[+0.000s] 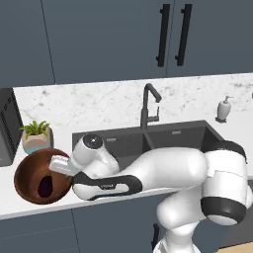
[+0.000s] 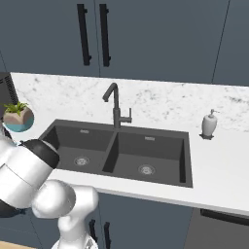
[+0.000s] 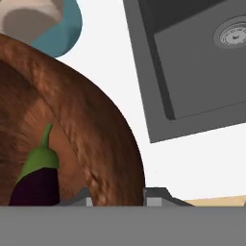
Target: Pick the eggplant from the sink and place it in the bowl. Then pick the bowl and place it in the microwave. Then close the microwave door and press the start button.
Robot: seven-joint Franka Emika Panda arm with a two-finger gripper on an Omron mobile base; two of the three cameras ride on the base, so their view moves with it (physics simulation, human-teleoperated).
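The reddish-brown wooden bowl (image 1: 27,170) stands on the counter left of the sink (image 1: 173,136). Inside it lies the small dark purple eggplant (image 1: 45,187), whose green stem cap shows in the hand view (image 3: 38,180). My gripper (image 1: 54,169) reaches over the bowl's right rim. In the hand view the two finger tips of the gripper (image 3: 120,197) stand on either side of the thick bowl wall (image 3: 96,134), shut on it. A dark edge of the microwave (image 1: 6,128) shows at the far left. Its door and start button are out of view.
A teal pot with a green plant (image 1: 35,138) stands just behind the bowl, close to the microwave. The dark gooseneck faucet (image 1: 148,106) rises behind the sink (image 2: 121,151). A white soap dispenser (image 2: 209,124) stands on the counter at the right.
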